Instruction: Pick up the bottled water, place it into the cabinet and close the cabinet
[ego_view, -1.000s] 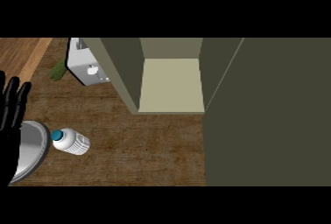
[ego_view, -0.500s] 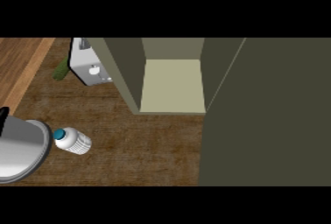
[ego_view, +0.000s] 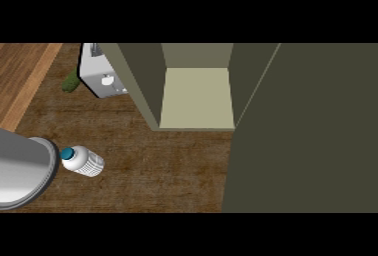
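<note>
The bottled water lies on the wooden counter at the lower left, a white bottle whose teal cap points up and to the left. A round metal object fills the lower left corner as a broad grey shape, its edge almost touching the cap. Neither hand shows. The cabinet stands open at top centre, with a pale, bare floor inside. Its dark olive door is swung out and covers the whole right side.
A white appliance sits at the back left, against the cabinet's left wall. A green vegetable lies beside it. A lighter wood strip runs along the counter's left edge. Bare counter lies between the bottle and the door.
My left hand, raised at the left edge a second ago, has slid out of the picture. The grey metal object, no longer behind the hand, now shows more fully at the lower left. The bottle has not moved.
</note>
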